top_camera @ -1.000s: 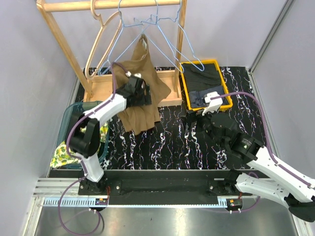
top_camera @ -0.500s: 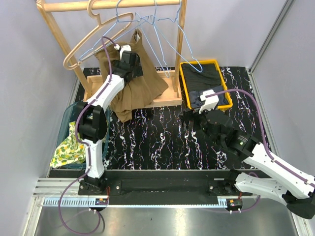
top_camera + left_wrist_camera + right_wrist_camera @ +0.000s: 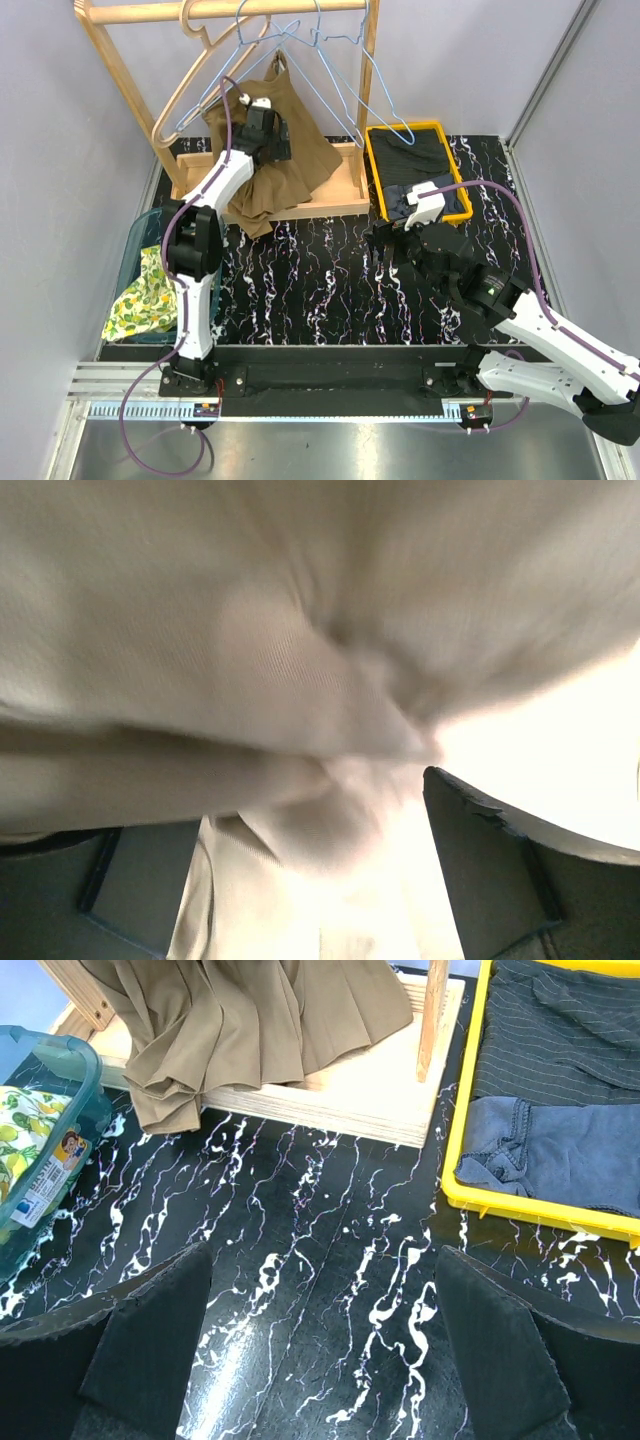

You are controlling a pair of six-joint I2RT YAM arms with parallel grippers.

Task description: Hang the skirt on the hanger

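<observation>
Top view: bright, even, diffuse light from overhead. Shadows soft and short, pic sharp edge to edge. Dull sheen on metal sheet (image 3: 330, 452) at 6 o'clock.

L wrist view: skirt (image 3: 250, 660) too close to lens, all blurred, weave barely readable. Blown-out white glare approx 3 to 5 o'clock. Left fingers (image 3: 490, 880) are dark silhouettes at 5 and 7 o'clock.

R wrist view: well lit, centre crisp. Pale glare streak on glossy table (image 3: 320, 1260) at 7 o'clock. Right fingers (image 3: 150, 1350) soft, out of focus at 5 and 7 o'clock. Slight bowing of lines twd edges.
</observation>
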